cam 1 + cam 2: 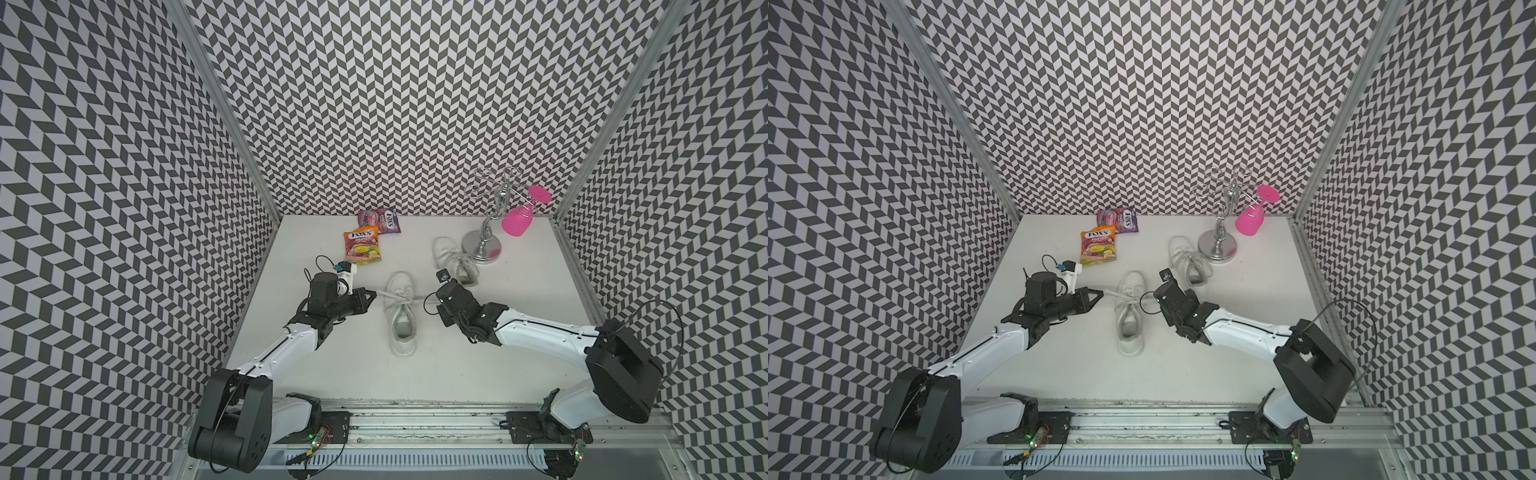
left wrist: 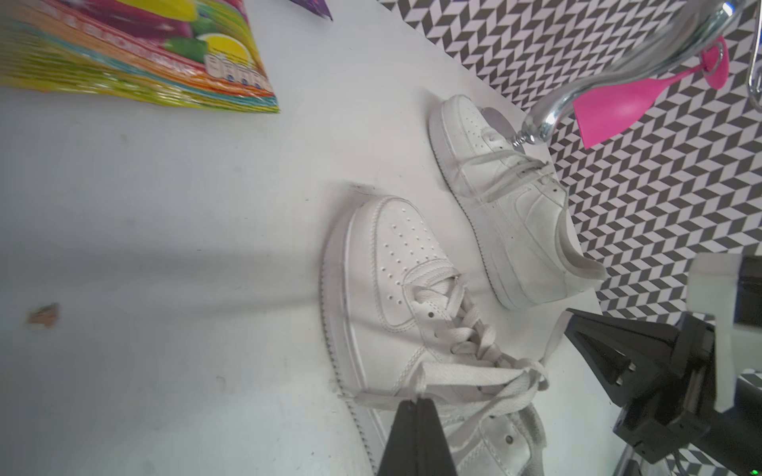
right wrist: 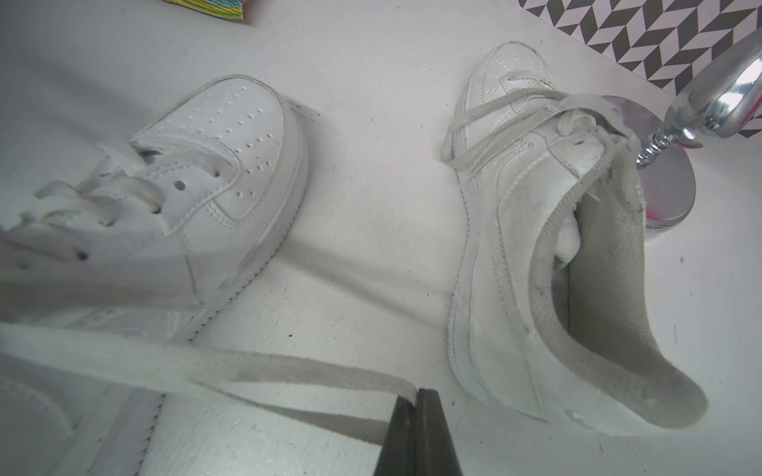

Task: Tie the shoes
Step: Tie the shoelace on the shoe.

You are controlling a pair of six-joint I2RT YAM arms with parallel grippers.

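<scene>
Left wrist view: left gripper [image 2: 417, 402] is pinched closed on a flat lace [image 2: 466, 377] of the near shoe [image 2: 396, 296], lace running taut from the crossing over the tongue to the jaws. Right wrist view: right gripper [image 3: 416, 393] also clamped tight on the other lace end [image 3: 231, 364], which stretches back toward the same shoe. In both top views the near shoe [image 1: 401, 313] sits mid-table between the two grippers, long axis running toward/away from the robot base, toe pointing to the back wall; left gripper [image 1: 372, 296] just beside its left flank, right gripper [image 1: 432, 297] just beside its right flank, laces pulled out sideways, roughly perpendicular to the shoe axis. Both arms about equally near. Looks like a first-knot cinch, though I can't tell from these views whether the crossing is actually a knot or just overlapped. Far shoe [image 1: 455, 259] lies farther back and right, against the base of the metal stand [image 1: 482, 249], laces looped loosely over it, probably already tied, and nearer the right arm. Containers: near shoe's opening is empty; pink cup [image 1: 515, 222] hangs inverted on the stand, nothing in it. Two candy bags [image 1: 362, 246] back left, clear of the work.
</scene>
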